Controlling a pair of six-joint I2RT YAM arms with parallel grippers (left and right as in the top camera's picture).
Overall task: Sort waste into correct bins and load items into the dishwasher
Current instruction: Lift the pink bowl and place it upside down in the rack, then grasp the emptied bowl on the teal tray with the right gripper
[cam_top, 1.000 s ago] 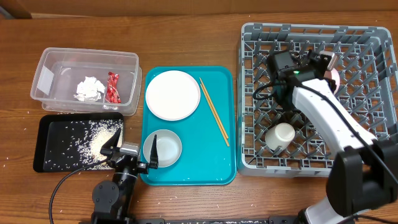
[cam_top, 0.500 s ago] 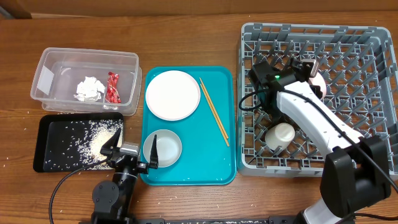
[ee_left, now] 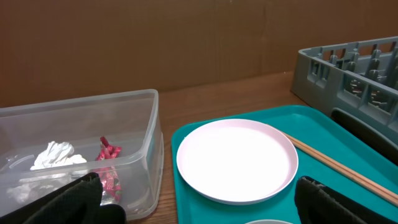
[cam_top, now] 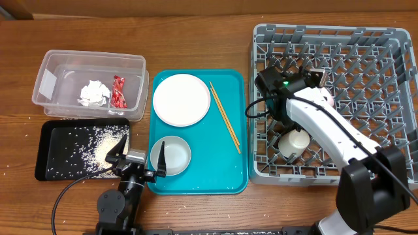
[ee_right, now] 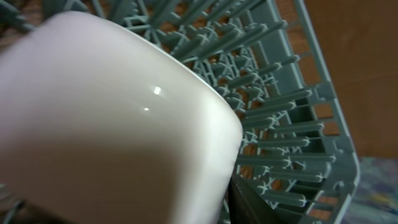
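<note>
My right gripper [cam_top: 319, 79] is over the grey dish rack [cam_top: 392, 39] and is opening on a white bowl [ee_right: 118, 118], which fills the right wrist view. One dark finger [ee_right: 252, 202] is at the bowl's rim. From overhead only a sliver of the bowl [cam_top: 328, 99] shows beside the arm. A small white cup [cam_top: 295, 141] lies in the rack. My left gripper [cam_top: 138, 160] is open and empty at the teal tray's front left corner. The large white plate [cam_top: 181, 98], the chopsticks [cam_top: 225, 116] and the small white bowl [cam_top: 171, 155] lie on the teal tray.
The clear tub [cam_top: 49, 81] holds the white tissue wad [cam_top: 93, 92] and the red wrapper [cam_top: 118, 91]. The black tray [cam_top: 52, 140] holds rice grains [cam_top: 108, 147]. The teal tray [cam_top: 196, 179] lies between the bins and the rack. In the left wrist view the plate [ee_left: 236, 160] lies ahead.
My right gripper has moved left and toward the front over the rack, carrying the bowl with it. The left arm has not moved.
</note>
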